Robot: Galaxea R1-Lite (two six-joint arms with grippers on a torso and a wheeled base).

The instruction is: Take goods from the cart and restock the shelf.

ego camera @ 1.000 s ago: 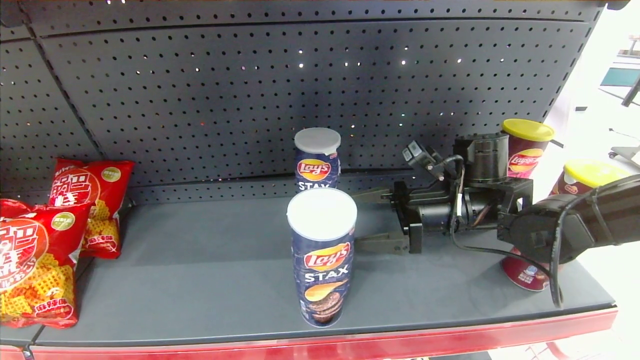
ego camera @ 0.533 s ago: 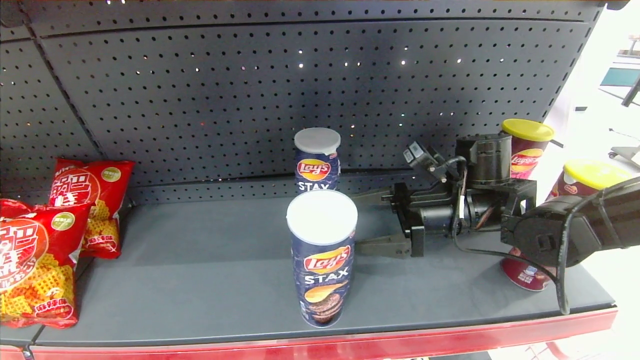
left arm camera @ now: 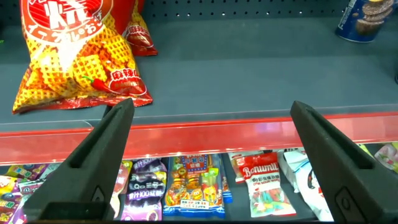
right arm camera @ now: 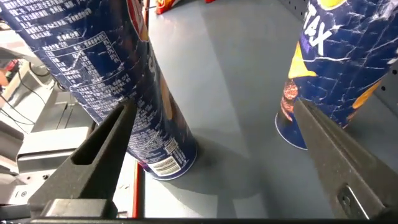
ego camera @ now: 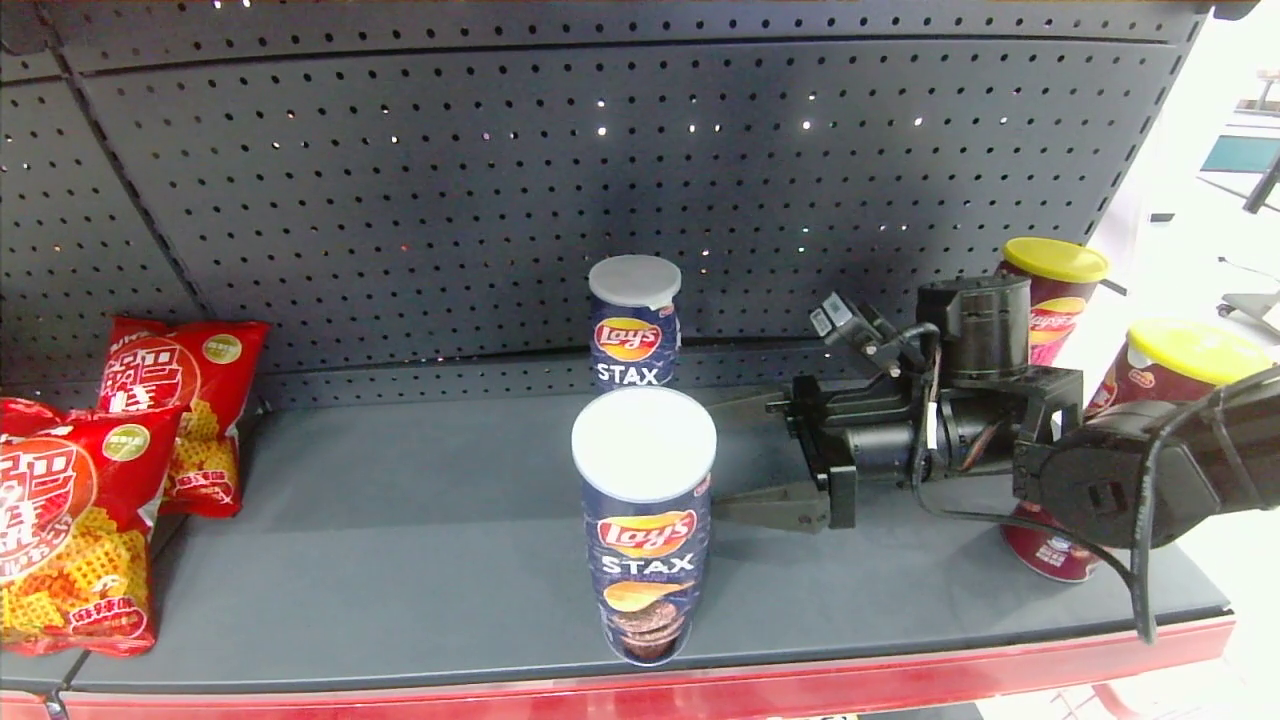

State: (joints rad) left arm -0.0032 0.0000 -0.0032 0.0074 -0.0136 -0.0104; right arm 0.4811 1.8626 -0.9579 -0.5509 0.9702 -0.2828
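A blue chip can (ego camera: 645,530) with a white lid stands upright near the shelf's front edge, and a second blue can (ego camera: 634,320) stands behind it by the back panel. My right gripper (ego camera: 725,452) lies level over the shelf just right of the front can, open and holding nothing. In the right wrist view its fingers frame bare shelf (right arm camera: 212,109), with the front can (right arm camera: 124,93) beside one finger and the rear can (right arm camera: 336,68) beside the other. My left gripper (left arm camera: 211,106) hangs open in front of the red shelf edge (left arm camera: 205,134), below the snack bags.
Two red snack bags (ego camera: 190,420) (ego camera: 60,530) lean at the shelf's left end. Two maroon cans with yellow lids (ego camera: 1060,290) (ego camera: 1170,370) stand at the right end behind my right arm. Bare shelf lies between bags and blue cans. A lower shelf (left arm camera: 199,186) holds packaged goods.
My right gripper has barely moved beside the front blue can, staying open. The front can has shifted slightly toward the shelf's front edge.
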